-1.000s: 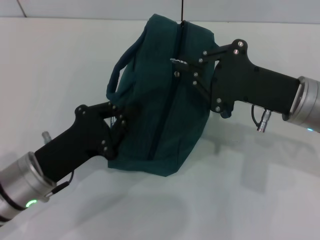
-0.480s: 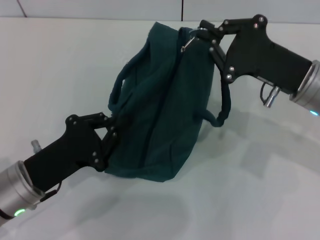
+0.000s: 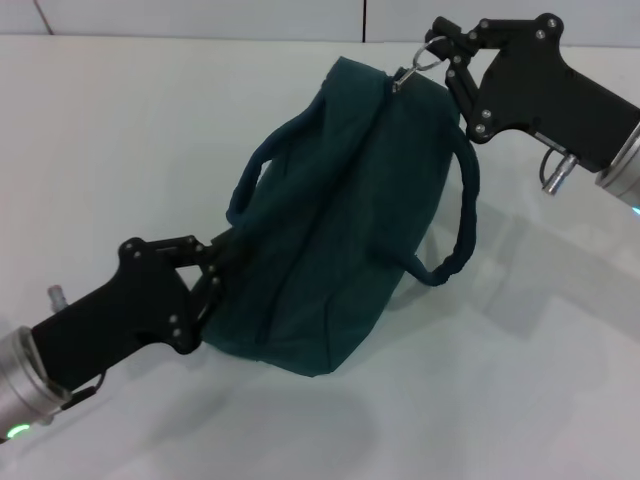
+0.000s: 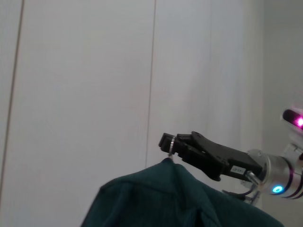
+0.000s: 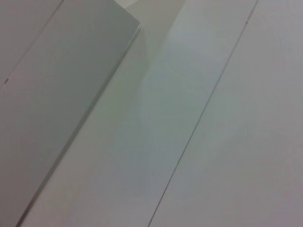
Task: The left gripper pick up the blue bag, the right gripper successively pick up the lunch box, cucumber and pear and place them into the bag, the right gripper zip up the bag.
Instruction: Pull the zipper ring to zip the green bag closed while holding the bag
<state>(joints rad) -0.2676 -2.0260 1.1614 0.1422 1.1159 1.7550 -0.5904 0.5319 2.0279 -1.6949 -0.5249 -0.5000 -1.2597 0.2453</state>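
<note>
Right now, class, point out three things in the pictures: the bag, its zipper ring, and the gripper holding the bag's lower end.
bag (image 3: 350,240), head view, middle of its cloth side.
zipper ring (image 3: 432,52), head view, metal loop at the bag's top corner.
left gripper (image 3: 212,270), head view, fingertips at the bag's lower end.

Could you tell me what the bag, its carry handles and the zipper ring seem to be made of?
The bag looks like soft woven fabric with a matte dark teal finish; it creases and sags between the left gripper and the right gripper. The handles seem to be rolled fabric or padded webbing, hanging limp. The ring appears to be thin polished metal, pale and glinting.
</note>
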